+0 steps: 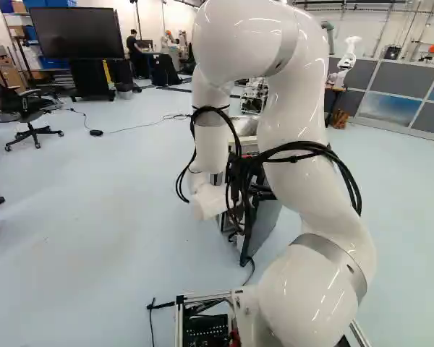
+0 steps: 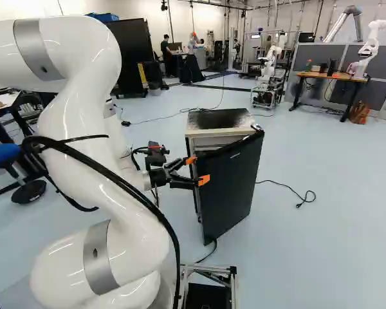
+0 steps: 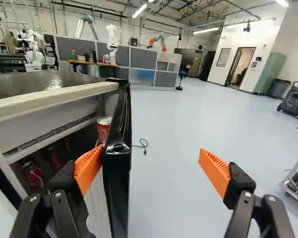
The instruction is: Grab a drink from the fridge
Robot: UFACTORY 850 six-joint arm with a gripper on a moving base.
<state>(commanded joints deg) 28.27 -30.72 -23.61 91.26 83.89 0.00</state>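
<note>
Small white fridge with a black top [image 2: 220, 118] has its glossy black door [image 2: 231, 187] partly open, red-and-white drink can [image 3: 104, 128] upright just inside the door, more red cans [image 3: 34, 173] deeper in the dark interior, exact shelf can't be told. Black two-finger gripper [image 2: 197, 170] is at the door's edge, fingers spread wide, one orange pad [image 3: 88, 166] on the door's inner side at its edge, the other [image 3: 214, 171] well apart beyond the outer face, nothing clamped.
</note>
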